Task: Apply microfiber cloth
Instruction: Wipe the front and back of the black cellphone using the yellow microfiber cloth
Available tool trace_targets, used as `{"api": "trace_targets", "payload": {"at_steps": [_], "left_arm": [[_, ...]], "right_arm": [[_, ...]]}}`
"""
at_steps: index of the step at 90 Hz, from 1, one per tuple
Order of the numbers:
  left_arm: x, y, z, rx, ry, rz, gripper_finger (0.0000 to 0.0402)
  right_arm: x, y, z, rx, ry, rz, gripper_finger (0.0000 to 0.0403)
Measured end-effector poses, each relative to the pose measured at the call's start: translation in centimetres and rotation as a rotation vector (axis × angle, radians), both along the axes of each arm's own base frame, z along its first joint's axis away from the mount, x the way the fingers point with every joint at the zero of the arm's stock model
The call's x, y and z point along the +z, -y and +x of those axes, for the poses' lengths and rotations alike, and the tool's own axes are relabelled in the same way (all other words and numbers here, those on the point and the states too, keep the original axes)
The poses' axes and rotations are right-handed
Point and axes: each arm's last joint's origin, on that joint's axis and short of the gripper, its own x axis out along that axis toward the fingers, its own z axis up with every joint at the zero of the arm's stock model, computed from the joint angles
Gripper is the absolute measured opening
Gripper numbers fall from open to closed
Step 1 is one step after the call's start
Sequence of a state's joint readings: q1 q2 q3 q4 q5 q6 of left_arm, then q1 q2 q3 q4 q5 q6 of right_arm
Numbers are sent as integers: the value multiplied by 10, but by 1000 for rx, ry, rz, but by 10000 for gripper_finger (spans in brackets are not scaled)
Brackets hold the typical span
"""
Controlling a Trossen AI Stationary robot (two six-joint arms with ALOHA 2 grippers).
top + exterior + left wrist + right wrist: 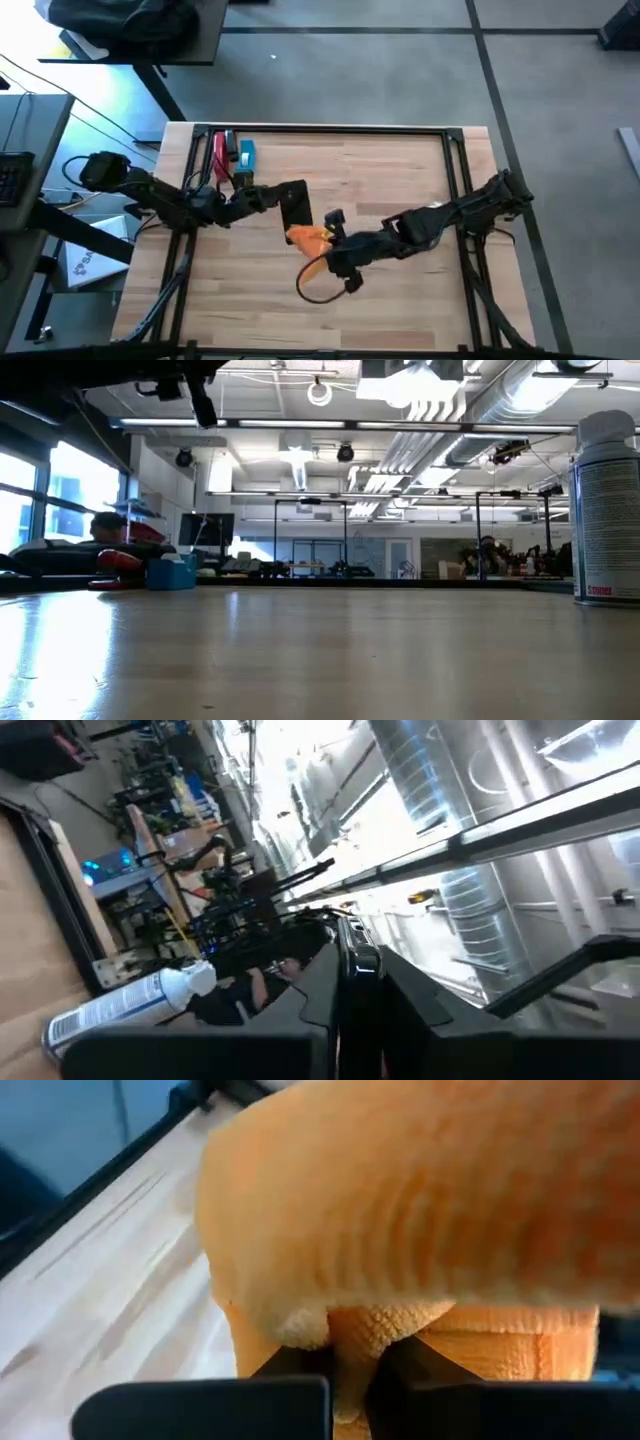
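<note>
The bright-orange microfiber cloth (308, 238) is bunched up near the table's middle, with my right gripper (326, 242) shut on it; in the right wrist view the cloth (420, 1200) fills most of the picture. Just left of it, my left gripper (268, 196) is shut on a black phone (294, 205). The cloth sits right at the phone's near end; I cannot tell whether they touch. In the left wrist view the phone (356, 982) shows edge-on between the fingers. My left gripper pinches the black phone between its two fingers by one end (352, 1020), coming level from the table's left. The phone sticks out beyond the fingers toward the table's middle. My right gripper pinches a bunched fold of the cloth (350, 1348) between its two fingers, coming from the table's right. The rest of the cloth billows out beyond the fingertips; several layers are gathered in the hold.
A white spray can (606, 510) stands near the low camera; it also shows in the left wrist view (130, 1005). A red tool (221, 156) and a blue item (246, 152) lie at the far left. A black cable loop (316, 288) hangs by my right arm.
</note>
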State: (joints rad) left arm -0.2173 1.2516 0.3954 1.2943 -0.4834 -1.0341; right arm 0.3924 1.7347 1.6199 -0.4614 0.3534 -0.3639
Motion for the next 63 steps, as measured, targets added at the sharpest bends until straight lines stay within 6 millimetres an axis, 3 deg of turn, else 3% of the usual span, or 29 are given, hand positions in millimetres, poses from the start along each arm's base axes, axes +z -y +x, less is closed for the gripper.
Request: {"api": "trace_targets", "payload": {"at_steps": [18,48,63], "left_arm": [[-1,1,0,5,-13,17,26],[-5,4,1,5,-58,45,26],[-4,6,1,-43,-49,71,26]], "right_arm": [[5,24,10,-36,45,-61,0],[19,96,29,-300,175,-168,0],[24,107,31,-306,211,-170,0]]}}
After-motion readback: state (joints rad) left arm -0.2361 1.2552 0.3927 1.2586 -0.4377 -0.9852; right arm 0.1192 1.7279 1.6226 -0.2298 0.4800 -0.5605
